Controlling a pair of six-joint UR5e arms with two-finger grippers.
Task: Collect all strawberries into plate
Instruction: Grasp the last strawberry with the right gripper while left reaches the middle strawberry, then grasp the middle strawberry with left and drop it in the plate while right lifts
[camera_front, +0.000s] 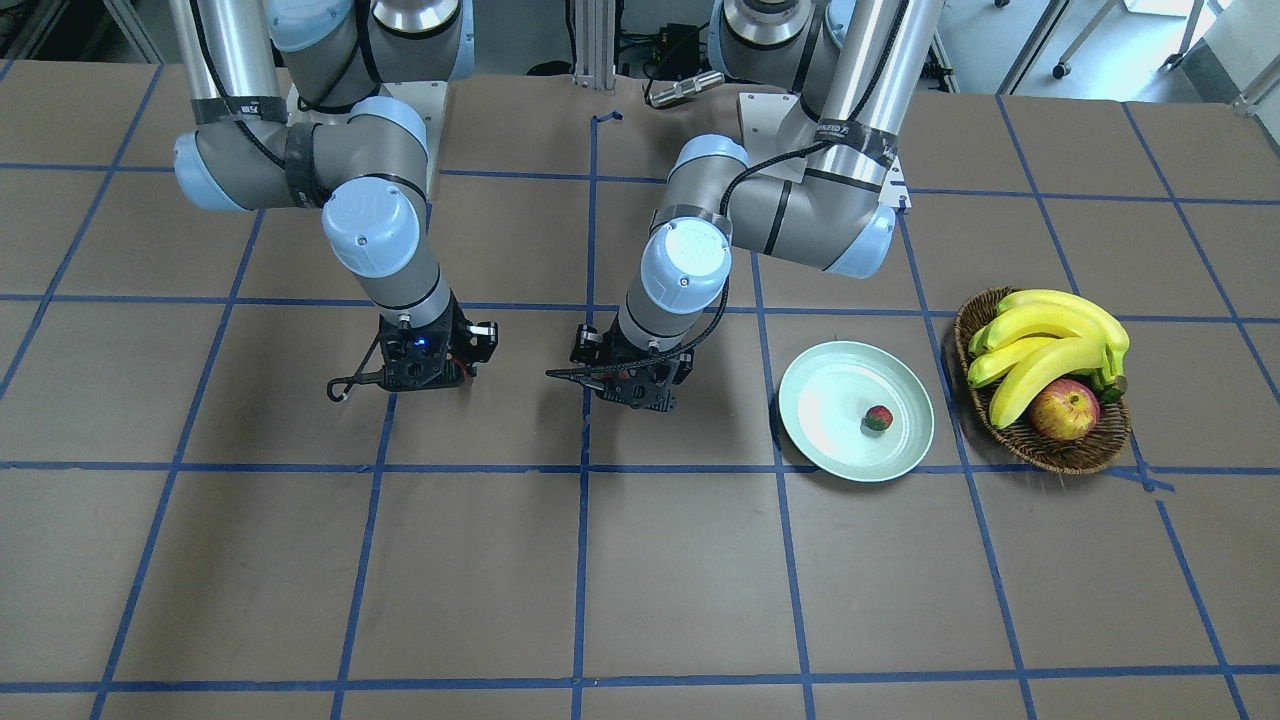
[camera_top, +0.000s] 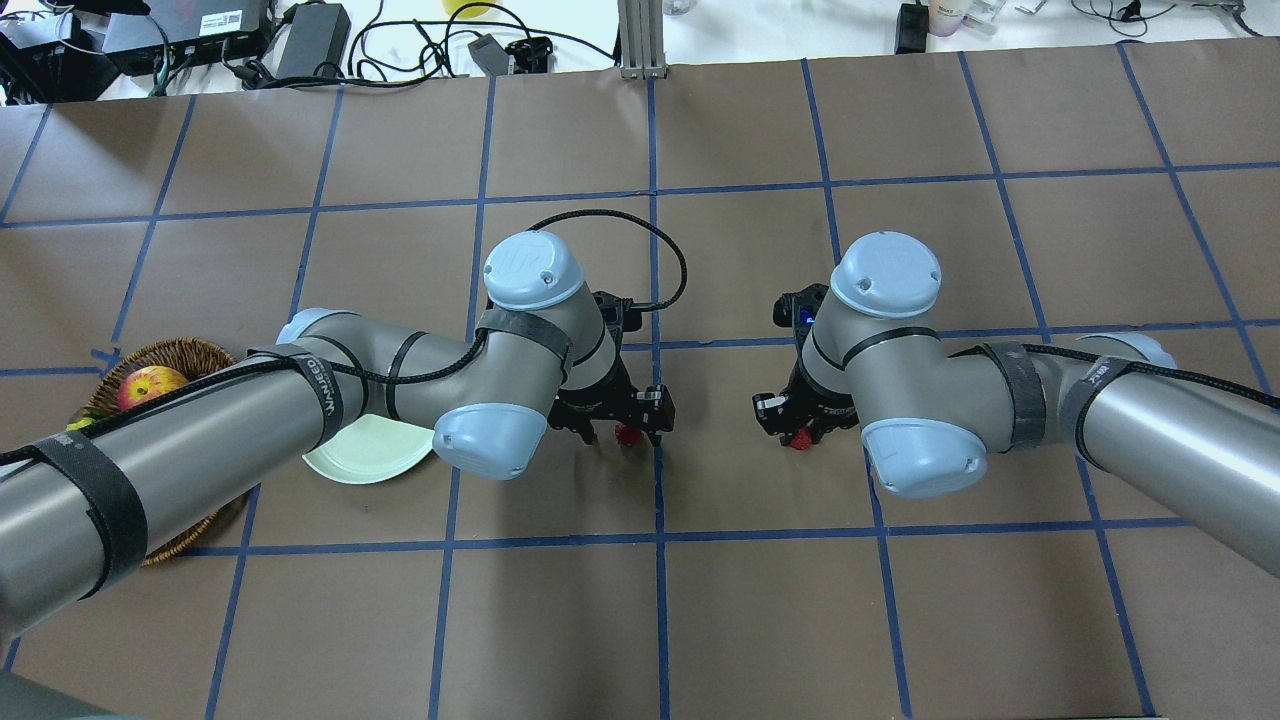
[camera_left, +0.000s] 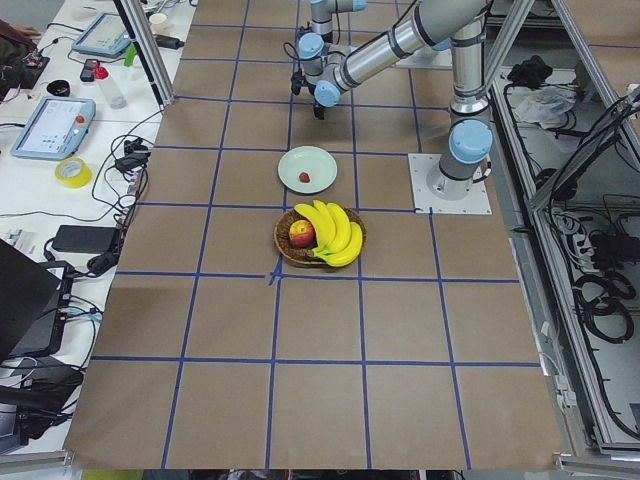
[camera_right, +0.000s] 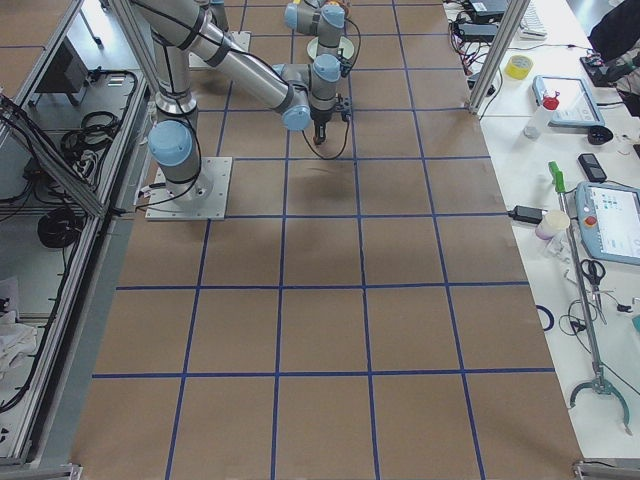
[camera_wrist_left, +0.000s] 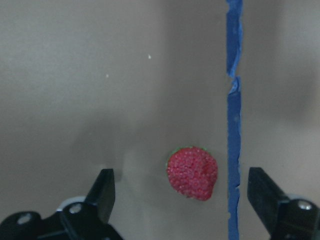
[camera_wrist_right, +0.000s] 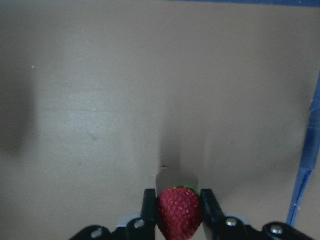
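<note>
We list: worktop, brown, gridded with blue tape; plate, pale mint; strawberries, dark red, finely pitted, green-capped; basket, brown wicker weave; bananas, yellow; apple, red mottled with yellow; fingers, black.

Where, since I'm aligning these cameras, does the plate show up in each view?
Exterior front-facing: plate right of centre, a strawberry on it.
Overhead exterior: plate lower left, half hidden.
Exterior left: plate upper middle.
Exterior right: plate top edge, partly hidden.
Left wrist-mounted: not in it.
Right wrist-mounted: not in it.
Landmark: wicker basket beside it in the first three.
</note>
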